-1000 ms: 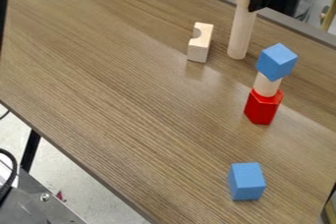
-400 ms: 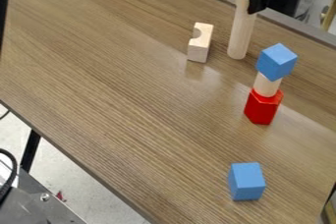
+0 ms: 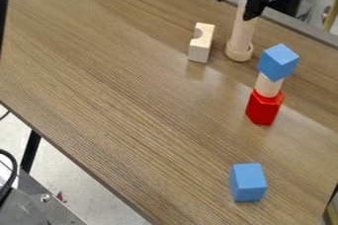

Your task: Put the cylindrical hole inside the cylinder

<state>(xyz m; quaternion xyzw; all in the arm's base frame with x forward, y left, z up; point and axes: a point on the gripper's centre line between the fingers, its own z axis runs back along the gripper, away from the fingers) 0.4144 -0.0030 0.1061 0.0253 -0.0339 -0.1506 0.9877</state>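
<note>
end effector (image 3: 236, 8) with fingers apart, empty, near top of upright cylinder (image 3: 243, 31), ring (image 3: 238, 56) around its base

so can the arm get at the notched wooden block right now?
Probably yes. Nothing sits on or against the notched block, and the gripper hangs nearby, fingers apart. It would likely need to clear the tall wooden cylinder first.

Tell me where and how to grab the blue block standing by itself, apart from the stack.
I'd come straight down on the blue block from above and grip two opposite upright sides around mid-height. It looks box-shaped, with flat sides and a level top, and sits flat on the table. Nothing stands close beside it, so either pair of sides should probably work.
</note>
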